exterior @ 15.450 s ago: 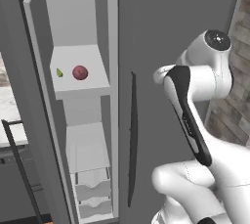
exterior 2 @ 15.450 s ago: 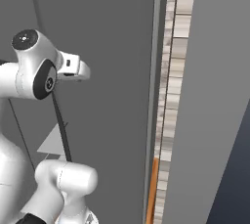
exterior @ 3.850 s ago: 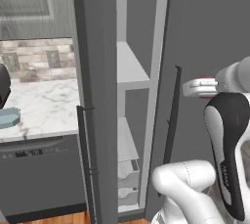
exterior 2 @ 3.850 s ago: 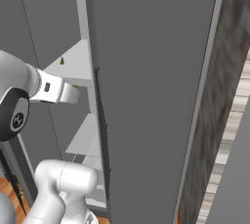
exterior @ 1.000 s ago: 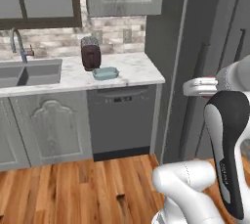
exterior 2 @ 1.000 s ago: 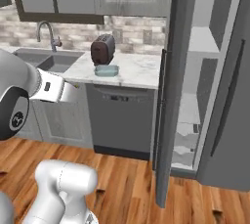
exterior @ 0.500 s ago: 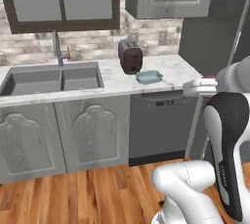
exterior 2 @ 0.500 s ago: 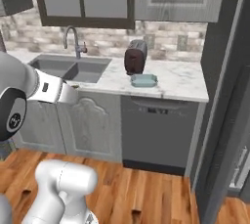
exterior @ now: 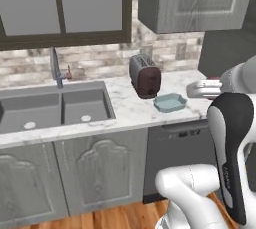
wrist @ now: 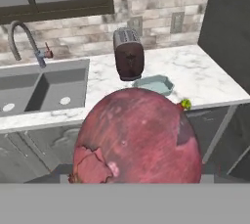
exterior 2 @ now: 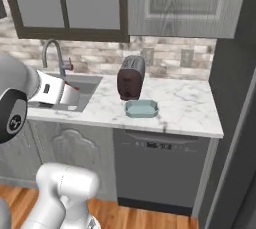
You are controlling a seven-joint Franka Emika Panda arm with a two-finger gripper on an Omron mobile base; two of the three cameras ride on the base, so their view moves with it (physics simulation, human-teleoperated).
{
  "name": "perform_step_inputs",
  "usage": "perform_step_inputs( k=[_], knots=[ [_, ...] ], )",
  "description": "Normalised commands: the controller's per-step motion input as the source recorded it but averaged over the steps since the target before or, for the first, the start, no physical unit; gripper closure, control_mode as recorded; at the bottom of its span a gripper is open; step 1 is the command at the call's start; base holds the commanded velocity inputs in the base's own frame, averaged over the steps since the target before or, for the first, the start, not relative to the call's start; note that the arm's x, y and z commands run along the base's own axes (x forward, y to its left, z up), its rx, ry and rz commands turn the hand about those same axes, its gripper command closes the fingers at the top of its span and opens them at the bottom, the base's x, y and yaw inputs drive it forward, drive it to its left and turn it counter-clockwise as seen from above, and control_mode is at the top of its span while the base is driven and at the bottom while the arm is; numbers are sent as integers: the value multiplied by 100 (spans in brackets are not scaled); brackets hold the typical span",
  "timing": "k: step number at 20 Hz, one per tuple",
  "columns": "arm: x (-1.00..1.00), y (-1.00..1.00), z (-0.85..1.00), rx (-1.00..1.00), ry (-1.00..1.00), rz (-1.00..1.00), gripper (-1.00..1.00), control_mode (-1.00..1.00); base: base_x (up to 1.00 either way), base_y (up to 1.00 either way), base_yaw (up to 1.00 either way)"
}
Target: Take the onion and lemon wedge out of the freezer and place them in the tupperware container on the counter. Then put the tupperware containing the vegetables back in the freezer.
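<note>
We are finding the round dark red-purple onion point(wrist: 139, 137) filling the lower centre of the hand view, the jaws standing wide around it, so we judge it gripped for carrying. A tiny yellow-green stem tip point(wrist: 185, 104) is showing at its upper right edge. The shallow pale teal tupperware container point(exterior 2: 141, 108) is lying flat at centre frame, just before the dark red toaster point(exterior 2: 130, 78), open side up, long axis running left to right.
</note>
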Motion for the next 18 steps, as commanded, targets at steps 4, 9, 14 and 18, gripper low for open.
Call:
perform_step_inputs(
  k=[4, 9, 14, 18],
  knots=[
    [0, 0, 0, 0, 0, 0, 100, 100, 94, -3, -7],
    [0, 0, 0, 0, 0, 0, 100, 100, 46, 0, -6],
    [22, -18, -44, 4, 2, -3, 100, -100, 7, -1, -1],
    [17, -41, -49, 8, 26, -8, 100, -100, 0, 0, 0]
  ],
)
